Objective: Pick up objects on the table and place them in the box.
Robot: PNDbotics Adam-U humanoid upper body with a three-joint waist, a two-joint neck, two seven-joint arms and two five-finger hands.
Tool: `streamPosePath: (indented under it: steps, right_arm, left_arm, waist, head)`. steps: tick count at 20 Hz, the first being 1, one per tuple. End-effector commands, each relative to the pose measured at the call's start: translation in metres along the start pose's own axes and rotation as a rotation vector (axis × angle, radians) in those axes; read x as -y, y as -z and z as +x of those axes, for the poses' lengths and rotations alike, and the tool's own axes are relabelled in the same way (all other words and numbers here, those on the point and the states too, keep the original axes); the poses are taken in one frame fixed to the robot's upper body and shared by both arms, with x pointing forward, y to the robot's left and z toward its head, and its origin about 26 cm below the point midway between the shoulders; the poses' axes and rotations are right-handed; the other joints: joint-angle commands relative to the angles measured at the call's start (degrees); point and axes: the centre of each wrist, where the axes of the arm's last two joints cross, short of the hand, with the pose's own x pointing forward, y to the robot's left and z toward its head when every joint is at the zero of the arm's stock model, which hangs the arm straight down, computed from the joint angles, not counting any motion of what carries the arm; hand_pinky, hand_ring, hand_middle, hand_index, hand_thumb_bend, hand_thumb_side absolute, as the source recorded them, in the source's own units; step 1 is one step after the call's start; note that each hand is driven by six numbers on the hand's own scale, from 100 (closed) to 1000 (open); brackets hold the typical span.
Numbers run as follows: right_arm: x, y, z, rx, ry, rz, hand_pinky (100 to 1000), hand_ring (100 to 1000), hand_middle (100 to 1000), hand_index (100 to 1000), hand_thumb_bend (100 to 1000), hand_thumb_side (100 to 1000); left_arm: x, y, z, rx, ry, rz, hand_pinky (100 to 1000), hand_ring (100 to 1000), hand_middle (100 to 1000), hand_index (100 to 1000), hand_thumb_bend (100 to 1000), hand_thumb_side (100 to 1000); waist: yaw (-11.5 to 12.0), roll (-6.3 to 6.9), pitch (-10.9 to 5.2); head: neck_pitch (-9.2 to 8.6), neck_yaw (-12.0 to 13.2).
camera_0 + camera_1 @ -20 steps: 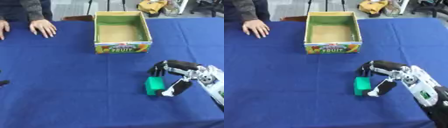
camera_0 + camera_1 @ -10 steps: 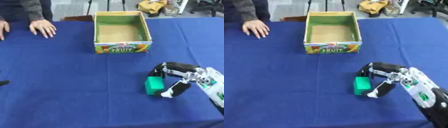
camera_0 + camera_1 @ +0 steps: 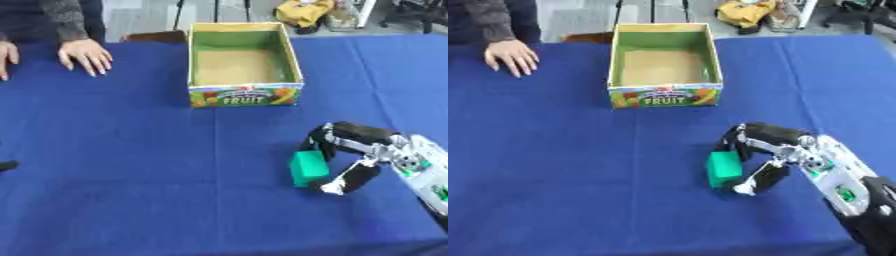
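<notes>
Right hand (image 3: 785,152) enters from the lower right, forearm running off the bottom-right corner. Its fingers (image 3: 737,140) curl over the far side of one green block (image 3: 724,169), and the thumb (image 3: 761,178) bends in at the block's near right side. The block is tipped a little inside that curl, gripped between the fingers and thumb.

View difference: the left eye view shows a small dark shape (image 3: 7,165) at its left edge, well left of the fingers; what it is cannot be made out. The right eye view does not show it. The left eye view also shows two bare hands of a person at the far left; the right eye view shows one (image 3: 511,56).

Count: one green block, one box.

Beyond the fingers and a little to their left stands the open cardboard box (image 3: 246,96), green inside walls, brown floor, "FRUIT" on its near face. Well apart from the block.
</notes>
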Motion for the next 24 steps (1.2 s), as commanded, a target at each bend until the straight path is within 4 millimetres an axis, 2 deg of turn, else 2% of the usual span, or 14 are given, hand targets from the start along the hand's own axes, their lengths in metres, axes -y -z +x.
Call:
streamPosePath:
  steps: [1, 5, 7, 15, 20, 24]
  right_arm:
    - [0.009, -0.003, 0.000, -0.008, -0.029, -0.035, 405, 378, 228, 409, 100, 117]
    - [0.014, -0.004, 0.001, -0.003, 0.007, -0.103, 398, 363, 147, 309, 100, 100]
    - [0.024, -0.005, 0.002, 0.008, 0.026, -0.153, 398, 363, 142, 306, 100, 100]
    - [0.112, -0.008, 0.011, 0.016, -0.098, -0.309, 412, 382, 156, 308, 100, 100]
    - [0.158, 0.015, 0.003, -0.040, -0.189, -0.305, 418, 393, 167, 311, 100, 100]
    - [0.172, 0.043, -0.021, -0.141, -0.181, -0.305, 418, 393, 169, 313, 100, 100]
  left_arm:
    - [-0.002, 0.005, 0.007, 0.023, 0.014, -0.013, 669, 888, 759, 747, 576, 721]
    - [-0.002, 0.005, 0.007, 0.022, 0.015, -0.011, 669, 887, 759, 747, 575, 723]
    - [-0.002, 0.004, 0.007, 0.022, 0.015, -0.011, 669, 887, 759, 747, 575, 722]
    - [-0.004, 0.001, 0.005, 0.008, 0.023, -0.012, 669, 887, 759, 747, 575, 723]
    - [-0.003, 0.001, 0.004, 0.004, 0.022, -0.023, 668, 887, 759, 747, 575, 723]
    - [-0.002, 0.001, 0.004, 0.002, 0.020, -0.034, 668, 887, 759, 747, 576, 723]
  waist:
    - [0.0, 0.13, -0.70]
    - [0.0, 0.10, -0.74]
    - [-0.1, 0.09, -0.84]
    - [-0.2, -0.11, -1.59]
    - [0.9, 0.02, -1.67]
    - [2.4, 0.08, -1.57]
  head:
    - [0.11, -0.1]
    - [0.09, 0.0]
    - [0.07, 0.1]
    - [0.13, 0.5]
    - [-0.29, -0.1]
    - [-0.78, -1.0]
